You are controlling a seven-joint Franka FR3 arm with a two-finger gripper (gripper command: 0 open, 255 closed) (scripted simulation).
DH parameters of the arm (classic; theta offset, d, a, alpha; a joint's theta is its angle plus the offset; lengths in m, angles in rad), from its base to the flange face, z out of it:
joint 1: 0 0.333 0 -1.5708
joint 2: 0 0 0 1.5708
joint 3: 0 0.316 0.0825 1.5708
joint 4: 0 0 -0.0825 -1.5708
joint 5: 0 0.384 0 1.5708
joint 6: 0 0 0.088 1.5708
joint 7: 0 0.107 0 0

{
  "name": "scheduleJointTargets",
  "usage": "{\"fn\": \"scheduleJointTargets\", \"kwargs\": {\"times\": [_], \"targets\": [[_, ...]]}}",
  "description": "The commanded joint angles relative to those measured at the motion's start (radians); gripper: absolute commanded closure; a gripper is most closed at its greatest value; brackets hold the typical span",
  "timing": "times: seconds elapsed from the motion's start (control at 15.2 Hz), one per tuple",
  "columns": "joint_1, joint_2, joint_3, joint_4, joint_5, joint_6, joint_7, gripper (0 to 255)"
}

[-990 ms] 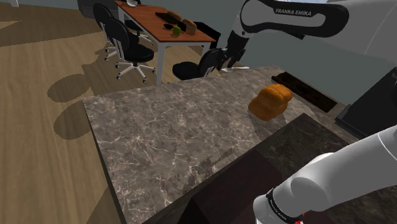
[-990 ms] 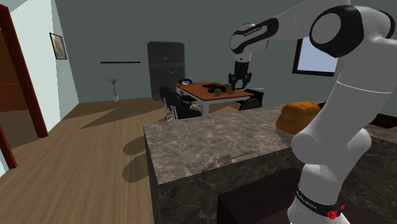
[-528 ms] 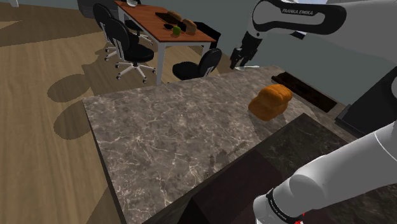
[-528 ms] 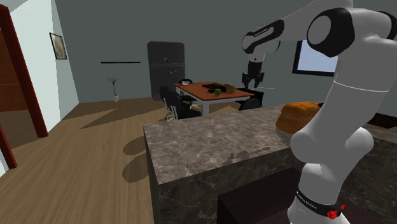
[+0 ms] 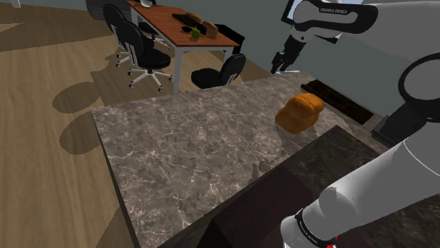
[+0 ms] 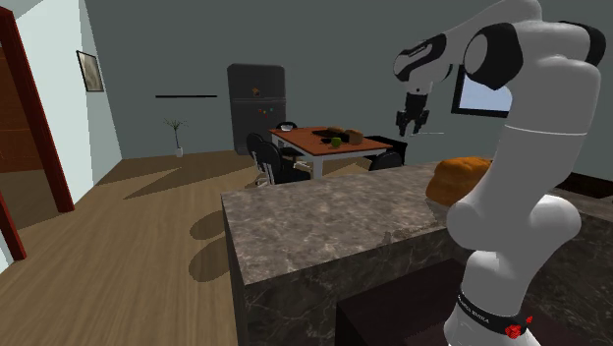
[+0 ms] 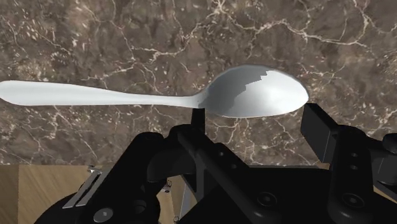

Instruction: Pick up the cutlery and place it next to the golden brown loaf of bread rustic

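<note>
The gripper (image 7: 252, 121) pinches the glossy silvery spoon (image 7: 159, 99) across its bowl, one finger at the neck and one at the tip, up in the air over the veined dark stone counter (image 5: 176, 148). Thin, stiff, light and slick, the spoon likely pivots easily in this hold; the neck looks the surer place. Nearer the arm's base rests the rounded golden-brown loaf (image 5: 300, 113)

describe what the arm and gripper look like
White rounded arm links with dark joints; white FRANKA EMIKA lettering on one link; a black band with red marks near the base. The gripper is all black, blocky, with two fingers.
</note>
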Motion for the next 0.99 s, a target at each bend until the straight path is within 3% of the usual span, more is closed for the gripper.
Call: {"fn": "scheduleJointTargets", "kwargs": {"times": [0.0, 0.53, 0.92], "targets": [[-0.02, 0.039, -0.024, 0.038, 0.013, 0.0, -0.049, 255], [-0.124, 0.223, -0.105, 0.266, 0.09, -0.06, -0.239, 255], [-0.233, 0.414, -0.139, 0.529, 0.167, -0.15, -0.363, 255]]}}
